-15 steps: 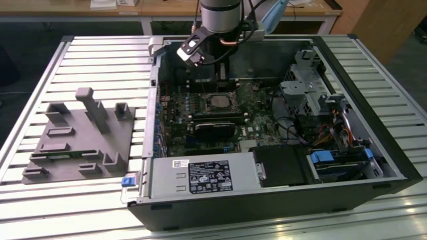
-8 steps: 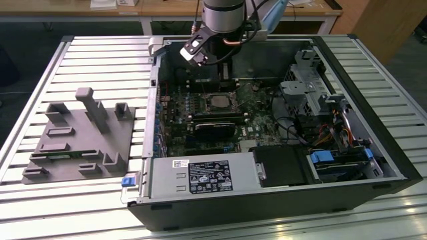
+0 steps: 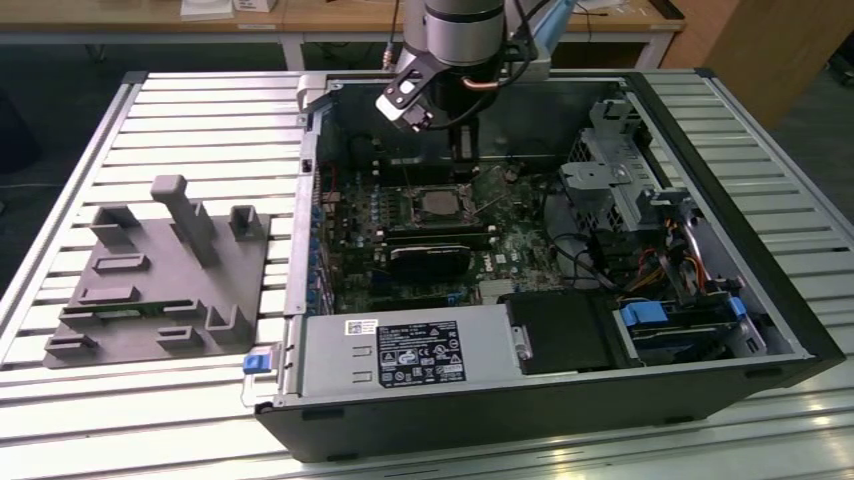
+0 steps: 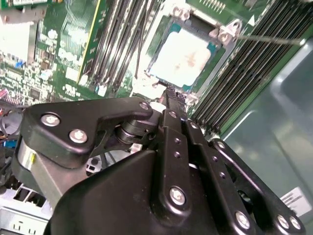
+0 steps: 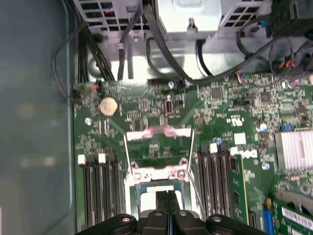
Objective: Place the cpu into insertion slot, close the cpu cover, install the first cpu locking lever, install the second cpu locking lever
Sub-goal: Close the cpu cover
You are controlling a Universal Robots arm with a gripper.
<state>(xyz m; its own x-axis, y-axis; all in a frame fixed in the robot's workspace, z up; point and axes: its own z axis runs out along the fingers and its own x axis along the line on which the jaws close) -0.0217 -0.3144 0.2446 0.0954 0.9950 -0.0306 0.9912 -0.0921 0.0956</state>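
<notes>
The cpu [image 4: 183,56], a pale silvery square, lies flat in the socket [image 3: 441,205] on the green motherboard. In the first wrist view the cpu cover [image 5: 159,131] is a thin metal frame that stands raised behind the socket, with board showing through its opening. Thin wire locking levers [image 5: 126,152] [image 5: 191,152] stick up beside it. One lever [image 4: 266,38] also shows in the second wrist view, running off from a bracket at the socket's corner. My gripper [image 4: 168,95] [image 5: 166,196] [image 3: 463,150] hangs just above the socket's near edge. Its black fingers are shut together with nothing between them.
Black memory slots [image 4: 122,39] flank the socket on both sides. The case holds cables [image 5: 161,49], a drive cage [image 3: 607,180], a power supply [image 3: 400,352] and a finned heatsink [image 3: 430,255]. A grey fixture plate [image 3: 147,285] sits on the slatted table at the exterior view's left.
</notes>
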